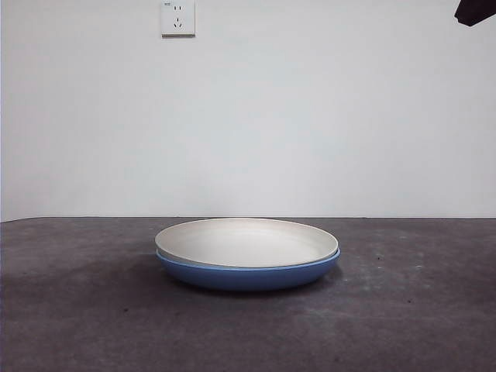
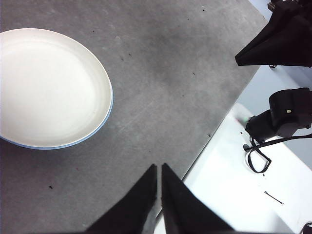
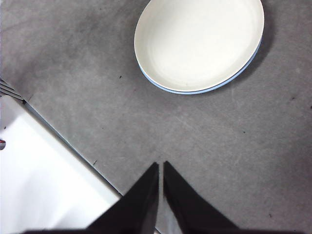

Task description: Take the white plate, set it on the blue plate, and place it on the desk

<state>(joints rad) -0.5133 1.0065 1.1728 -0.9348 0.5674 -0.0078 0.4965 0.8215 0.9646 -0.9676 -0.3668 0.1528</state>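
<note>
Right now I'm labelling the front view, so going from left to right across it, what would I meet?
Wall socket high on the wall → the white plate stacked on the blue plate, mid-desk → a black arm tip at the top right corner.

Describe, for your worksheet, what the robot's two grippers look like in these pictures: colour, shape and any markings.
Both grippers look alike. The left gripper and the right gripper each show two plain matte black jaws, broad at the base and tapering to sharp, wedge-like points. No markings, labels or cables show on them. In the front view only a black tip of one arm shows at a top corner.
</note>
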